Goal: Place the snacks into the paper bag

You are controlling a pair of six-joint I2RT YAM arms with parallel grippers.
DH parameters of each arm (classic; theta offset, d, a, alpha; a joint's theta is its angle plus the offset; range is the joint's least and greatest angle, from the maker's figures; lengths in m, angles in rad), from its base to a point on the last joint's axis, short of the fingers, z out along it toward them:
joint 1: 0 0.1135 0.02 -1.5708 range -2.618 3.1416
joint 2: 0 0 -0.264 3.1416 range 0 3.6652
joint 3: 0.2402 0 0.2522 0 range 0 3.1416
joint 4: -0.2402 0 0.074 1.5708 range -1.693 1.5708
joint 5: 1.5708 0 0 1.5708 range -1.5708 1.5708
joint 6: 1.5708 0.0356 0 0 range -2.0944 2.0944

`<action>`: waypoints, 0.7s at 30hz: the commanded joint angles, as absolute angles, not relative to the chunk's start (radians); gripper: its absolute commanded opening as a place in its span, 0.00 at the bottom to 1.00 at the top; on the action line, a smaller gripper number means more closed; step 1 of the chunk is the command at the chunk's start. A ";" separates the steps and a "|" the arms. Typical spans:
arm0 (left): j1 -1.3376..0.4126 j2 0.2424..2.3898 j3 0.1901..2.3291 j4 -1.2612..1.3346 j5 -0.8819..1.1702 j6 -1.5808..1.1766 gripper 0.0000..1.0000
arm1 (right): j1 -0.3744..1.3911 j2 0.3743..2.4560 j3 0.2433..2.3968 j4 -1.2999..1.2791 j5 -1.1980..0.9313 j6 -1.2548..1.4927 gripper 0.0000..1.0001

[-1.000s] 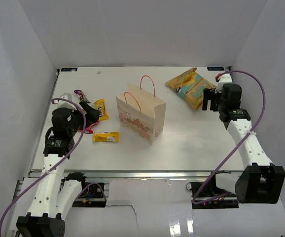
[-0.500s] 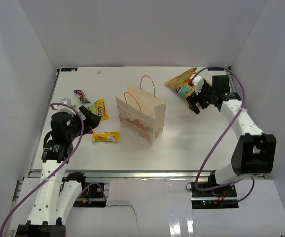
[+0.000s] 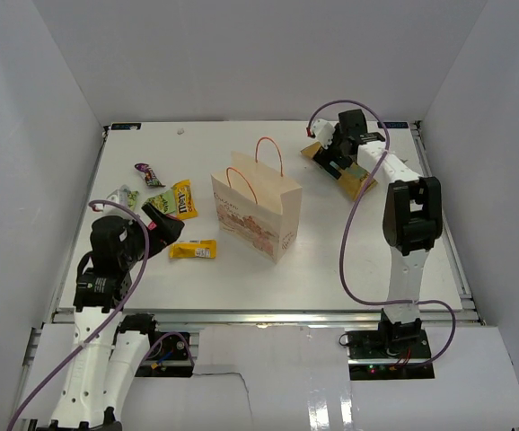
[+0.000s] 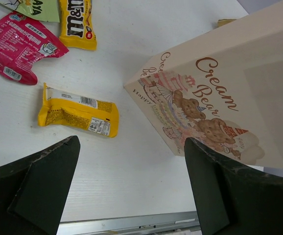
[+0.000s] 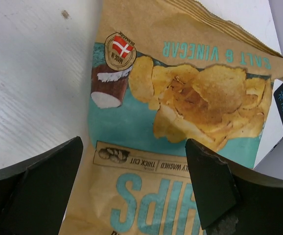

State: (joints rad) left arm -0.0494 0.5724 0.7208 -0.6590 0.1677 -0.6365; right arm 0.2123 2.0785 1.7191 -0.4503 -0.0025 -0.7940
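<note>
Right pincer [image 5: 134, 142] hangs with its jaws spread wide and nothing between them, directly over the chip bag [image 5: 180, 122], which lies flat at the far right of the counter [image 3: 349, 251]. It is crinkly golden-yellow with teal print and a picture of chips. Left pincer [image 4: 131, 139] is likewise wide open and empty, hovering at the near left. Between the two arms stands the paper bag [image 3: 259, 211], upright, beige, with a reddish bear drawing and two orange-red loop handles [image 3: 268, 153]. Left of it lie six small packets, all outside the bag: a yellow M&M's packet [image 3: 183, 197], a second yellow packet [image 3: 193, 249] nearest the bag, a red-pink packet [image 4: 16, 46], two green packets [image 3: 125, 194] and a purple packet [image 3: 147, 172].
</note>
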 commanded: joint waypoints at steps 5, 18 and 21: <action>-0.051 0.627 0.738 -0.663 0.140 -0.618 0.98 | 0.285 2.187 1.850 -0.456 0.127 -0.853 0.91; -0.052 0.630 0.738 -0.644 0.126 -0.624 0.98 | 0.302 2.290 1.838 -0.451 0.287 -0.792 0.66; -0.052 0.634 0.742 -0.643 0.135 -0.626 0.98 | 0.295 2.269 1.798 -0.451 0.278 -0.761 0.42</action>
